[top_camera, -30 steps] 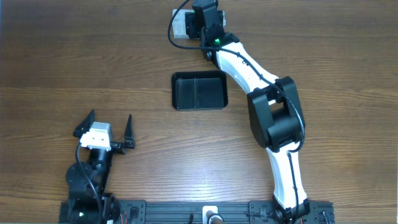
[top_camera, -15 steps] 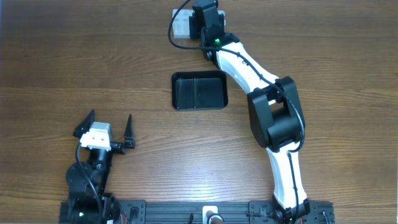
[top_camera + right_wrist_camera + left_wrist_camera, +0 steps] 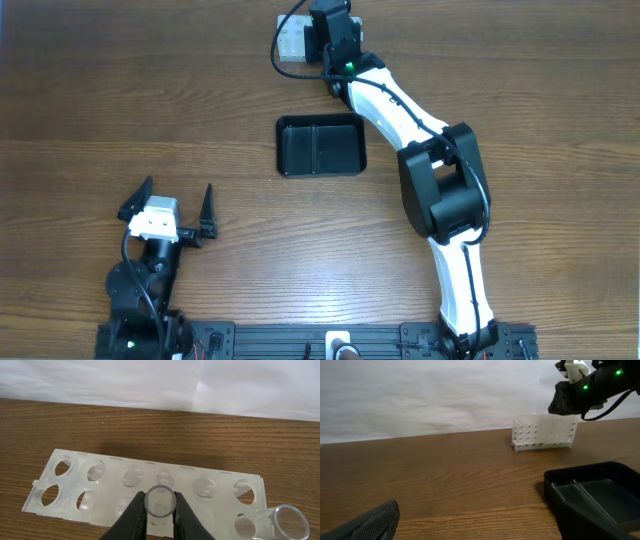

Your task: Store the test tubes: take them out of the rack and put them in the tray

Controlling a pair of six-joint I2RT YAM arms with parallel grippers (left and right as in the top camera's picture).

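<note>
The wooden bench [image 3: 120, 90] carries everything. The right arm [image 3: 400, 110] stretches from its base at the near edge to the far edge, because that is where the rack stands. Between the rack and the bench's middle lies the black tray [image 3: 320, 146], set on the way back so that each carry is short. A pale streak crosses its floor. It may be a tube or a rib, and I cannot say which.

The clear rack [image 3: 150, 485] sits close to the far edge, and most of its holes are bare. The left gripper [image 3: 176, 190] rests near the near-left corner with its fingers spread wide and nothing in them, well apart from the work, most likely parked out of the way.

The right gripper [image 3: 159, 510] is over the rack and clamped on an upright test tube [image 3: 160, 502], with a finger on each side just under the lip. That grip looks chosen for a straight pull upward. A second tube [image 3: 287, 522] leans in a hole at one end of the rack, waiting its turn.
</note>
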